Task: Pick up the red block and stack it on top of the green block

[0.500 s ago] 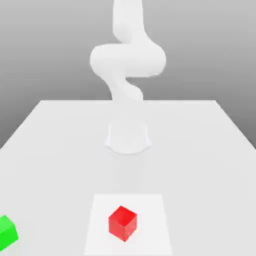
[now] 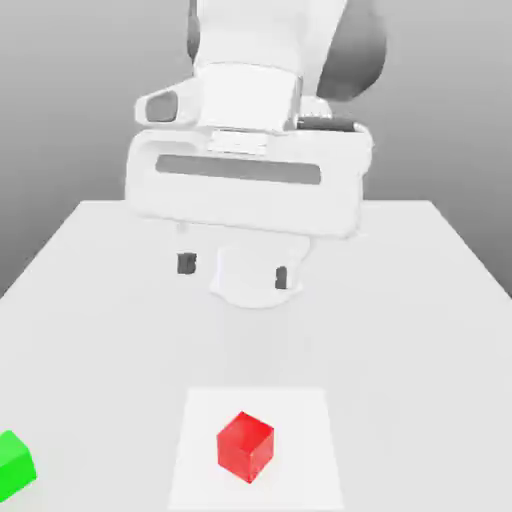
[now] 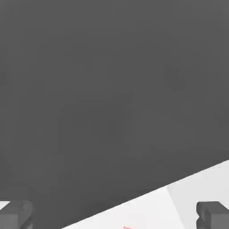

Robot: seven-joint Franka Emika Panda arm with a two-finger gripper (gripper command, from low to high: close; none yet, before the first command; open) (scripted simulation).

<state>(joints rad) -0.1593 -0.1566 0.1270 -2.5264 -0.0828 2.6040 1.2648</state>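
Above and behind the white mat, as the exterior view sees it, hangs the gripper, jaws spread wide and nothing between them! On the mat sits the red block, untouched, turned askew to the mat's edges, and that angle looks like the first trap: come down without matching it and the fingers could land on a corner, knocking the cube round or off the mat. Clearance is less of a worry, because the cube looks only about half as wide as the opening, but a badly off-centre descent could put a fingertip on its top face. Then out to the exterior view's left of the mat, well apart from it, the green block waits, partly cut off by the picture's edge and angled too. Carry red across too low and it could clip green; let go off-centre or too high, and the stack could topple!
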